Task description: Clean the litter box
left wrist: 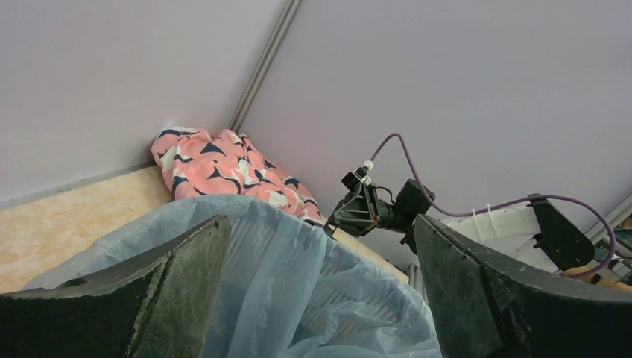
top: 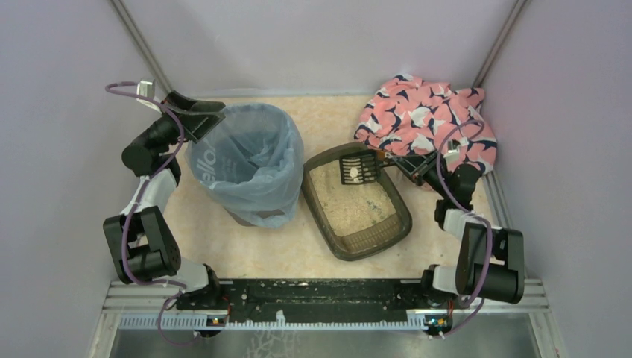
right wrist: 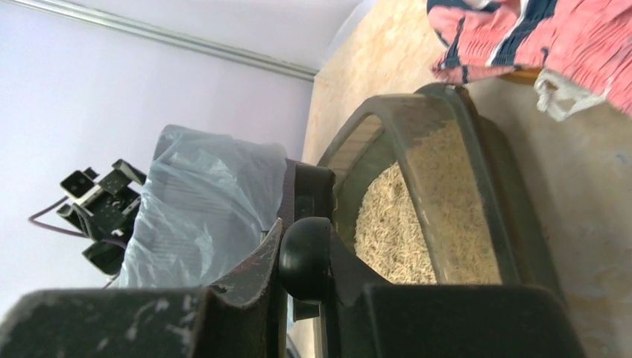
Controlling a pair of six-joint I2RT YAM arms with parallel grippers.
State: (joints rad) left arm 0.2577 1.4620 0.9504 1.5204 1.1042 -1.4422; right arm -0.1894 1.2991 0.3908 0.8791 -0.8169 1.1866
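Litter box [top: 369, 244] on beige tabletop [top: 246, 253], lilac walls [top: 313, 45]

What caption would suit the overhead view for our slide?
Right gripper holds a scoop over the litter box, beside the lined bin.

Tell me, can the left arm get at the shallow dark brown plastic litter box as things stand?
Probably not directly. The left gripper sits open at the rim of the round bin lined with a blue bag, which stands between it and the litter box.
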